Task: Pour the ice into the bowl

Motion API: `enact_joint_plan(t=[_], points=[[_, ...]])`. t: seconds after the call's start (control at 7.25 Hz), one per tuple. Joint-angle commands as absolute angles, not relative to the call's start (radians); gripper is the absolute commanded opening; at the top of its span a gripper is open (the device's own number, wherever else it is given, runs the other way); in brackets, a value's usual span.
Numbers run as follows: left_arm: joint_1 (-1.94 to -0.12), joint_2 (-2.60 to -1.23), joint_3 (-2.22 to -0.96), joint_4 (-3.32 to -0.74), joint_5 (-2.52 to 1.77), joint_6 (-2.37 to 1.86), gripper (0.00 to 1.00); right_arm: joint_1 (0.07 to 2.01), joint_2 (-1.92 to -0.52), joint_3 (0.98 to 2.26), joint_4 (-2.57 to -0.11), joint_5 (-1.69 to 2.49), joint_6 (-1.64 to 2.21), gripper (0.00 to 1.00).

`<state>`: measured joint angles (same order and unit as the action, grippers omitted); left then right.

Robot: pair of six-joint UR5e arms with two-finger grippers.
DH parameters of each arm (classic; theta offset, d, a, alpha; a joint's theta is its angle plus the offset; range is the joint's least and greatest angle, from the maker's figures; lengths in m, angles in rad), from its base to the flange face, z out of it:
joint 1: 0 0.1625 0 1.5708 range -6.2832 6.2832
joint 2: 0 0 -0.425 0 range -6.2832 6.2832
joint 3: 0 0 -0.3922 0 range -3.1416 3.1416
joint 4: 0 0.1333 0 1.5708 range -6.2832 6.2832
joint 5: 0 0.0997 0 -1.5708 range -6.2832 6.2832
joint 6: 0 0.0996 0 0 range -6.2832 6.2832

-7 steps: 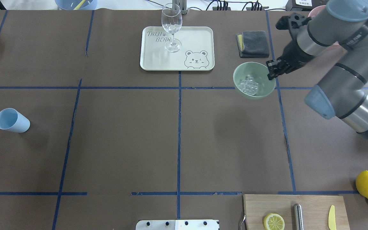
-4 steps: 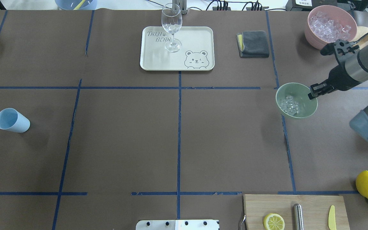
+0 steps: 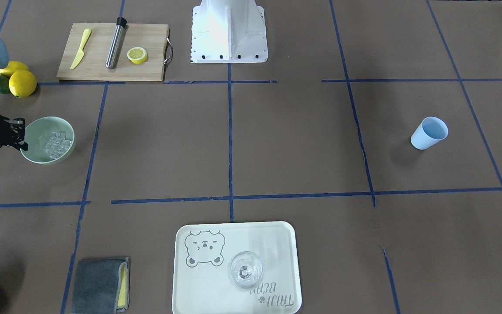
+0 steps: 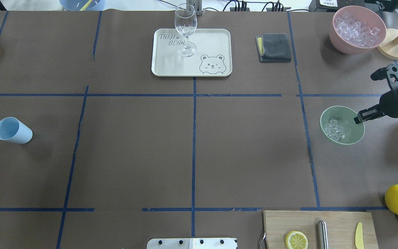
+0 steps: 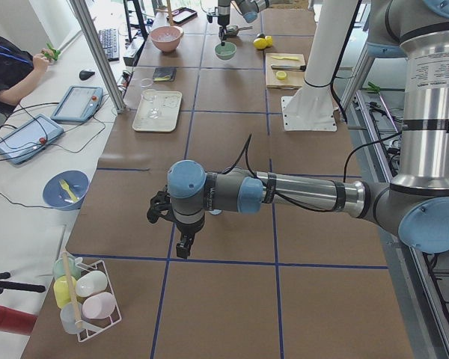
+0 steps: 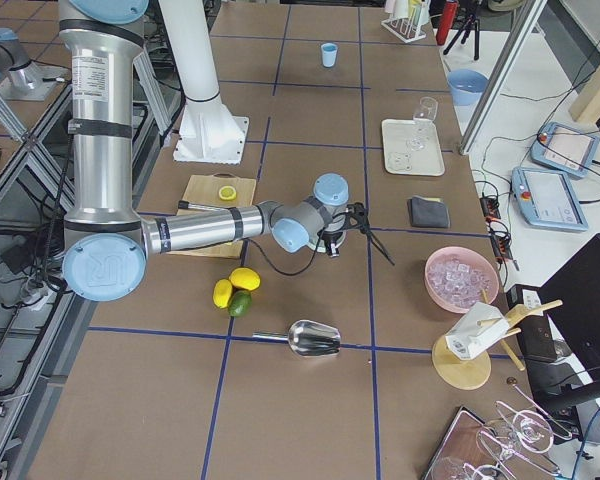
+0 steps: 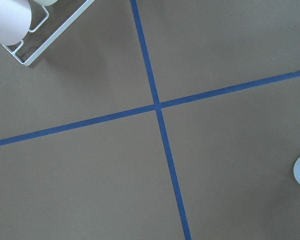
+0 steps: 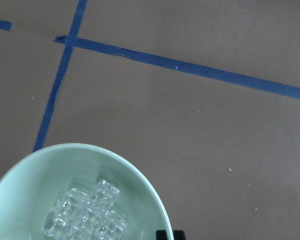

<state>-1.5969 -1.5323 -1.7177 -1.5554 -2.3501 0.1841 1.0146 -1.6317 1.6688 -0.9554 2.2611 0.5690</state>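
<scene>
The pale mint-green bowl is held right of centre just above the brown table, with the ice heaped on its left inner side. My right gripper comes in from the right and is shut on the bowl's right rim. The front-facing view shows the same grip, with the right gripper on the bowl and the ice inside. The right wrist view looks down on the bowl and the ice. My left gripper hangs over bare table at the far left. I cannot tell whether it is open or shut.
A pink bowl of ice pieces and a wooden stand stand at the back right. Further left are a grey cloth and a tray bearing a wine glass. A light blue cup is far left. Cutting board and lemons lie front right.
My right gripper has carried the bowl with its ice from beside the grey cloth to the right and nearer the robot. The arm no longer covers the pink bowl.
</scene>
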Motion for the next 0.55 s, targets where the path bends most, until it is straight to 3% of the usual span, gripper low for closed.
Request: enact_joint_plan(t=[0.0,0.14,0.28,0.41], points=[[-1.597,-1.532,-1.718,-1.555,-2.350,0.184,1.00,1.014,-1.631,1.612,-0.873,2.258,0.572,0.00],[-1.597,-1.532,-1.718,-1.555,-2.350,0.184,1.00,1.023,-1.623,1.614,-0.873,2.261,0.572,0.25],[-1.597,-1.532,-1.718,-1.555,-2.350,0.184,1.00,1.029,-1.617,1.617,-0.870,2.258,0.572,0.99],[-1.597,-1.532,-1.718,-1.555,-2.350,0.184,1.00,1.075,-1.614,1.626,-0.880,2.269,0.569,1.00]])
